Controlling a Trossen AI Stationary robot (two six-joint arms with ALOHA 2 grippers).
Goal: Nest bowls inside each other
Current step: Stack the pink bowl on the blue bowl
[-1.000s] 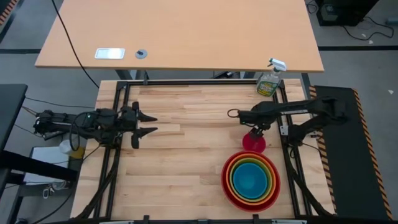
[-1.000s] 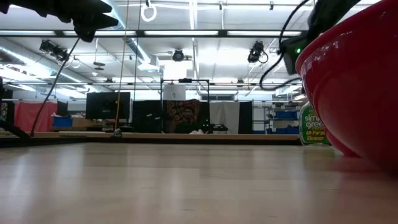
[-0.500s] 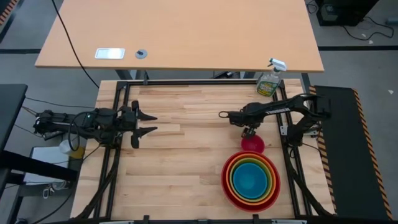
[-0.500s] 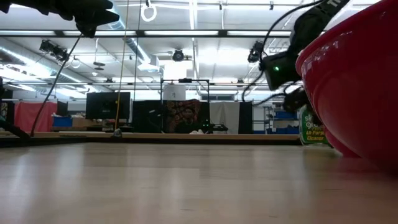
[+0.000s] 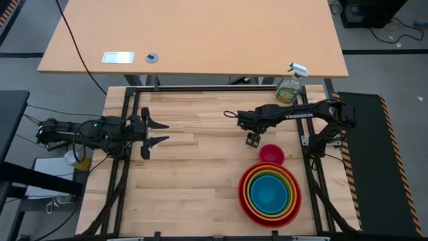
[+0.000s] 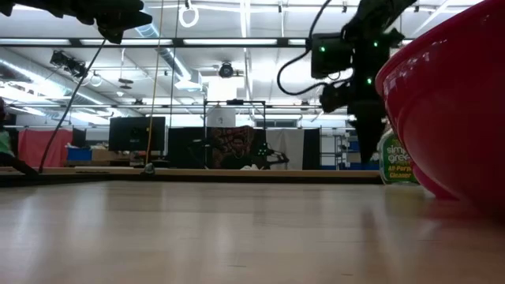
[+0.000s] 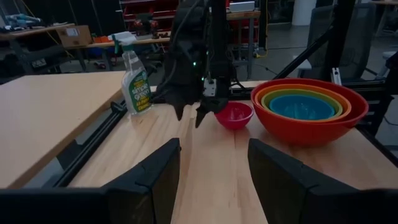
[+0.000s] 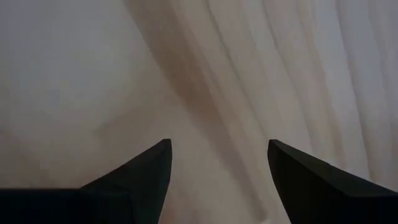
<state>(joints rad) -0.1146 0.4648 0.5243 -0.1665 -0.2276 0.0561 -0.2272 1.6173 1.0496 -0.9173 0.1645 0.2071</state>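
Observation:
Four bowls are nested at the near right: red [image 5: 245, 204] outermost, then orange [image 5: 253, 202], lime green [image 5: 251, 194] and blue [image 5: 270, 193]. The small magenta-pink bowl [image 5: 271, 154] rests upright on its base on the wood, just beyond the stack, also in the left wrist view [image 7: 234, 115]. My right gripper [image 5: 253, 140] hangs open, pointing down, above bare wood just to the left of the pink bowl, touching nothing; only tabletop shows between its fingers [image 8: 217, 155]. My left gripper [image 5: 159, 132] waits open and level at the table's left side.
A green spray bottle [image 5: 289, 87] stands at the table's far right corner, beyond my right arm. A black frame [image 5: 200, 88] runs round the wooden top. The low view is filled at the right by the red bowl's wall [image 6: 450, 102].
My right gripper has moved from above the pink bowl toward the table's left edge, turning about its wrist as it went. It stays open. The pink bowl has stayed where it was beside the stack.

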